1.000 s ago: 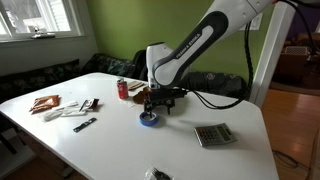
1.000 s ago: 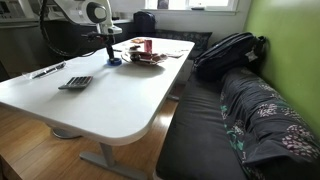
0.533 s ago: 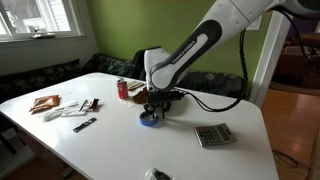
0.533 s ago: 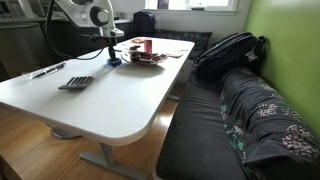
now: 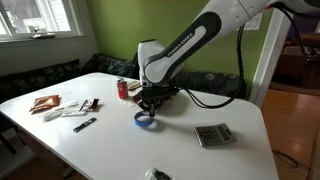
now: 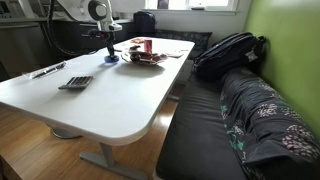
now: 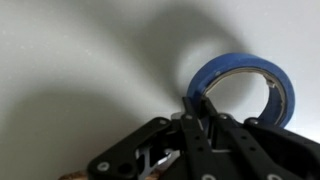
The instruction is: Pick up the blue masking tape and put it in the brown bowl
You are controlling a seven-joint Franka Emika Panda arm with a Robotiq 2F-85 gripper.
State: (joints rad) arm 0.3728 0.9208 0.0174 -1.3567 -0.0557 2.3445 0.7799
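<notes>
My gripper (image 7: 200, 102) is shut on the near wall of the blue masking tape (image 7: 236, 66), one finger inside the ring and one outside. In both exterior views the blue masking tape (image 5: 146, 122) (image 6: 110, 58) hangs tilted under the gripper (image 5: 148, 110), close over the white table (image 5: 180, 150). Whether it still touches the table I cannot tell. The brown bowl (image 6: 143, 59) sits just beyond the tape, beside a red soda can (image 5: 123, 89).
A grey calculator (image 5: 213, 135) (image 6: 75, 82) lies on the table. Packets and small tools (image 5: 62, 107) lie at one end, and a small dark object (image 5: 158, 175) sits at the front edge. A black backpack (image 6: 228, 52) rests on the bench.
The jaws have closed from open onto the tape's wall. The wrist has shifted slightly and the tape now sits tilted under it.
</notes>
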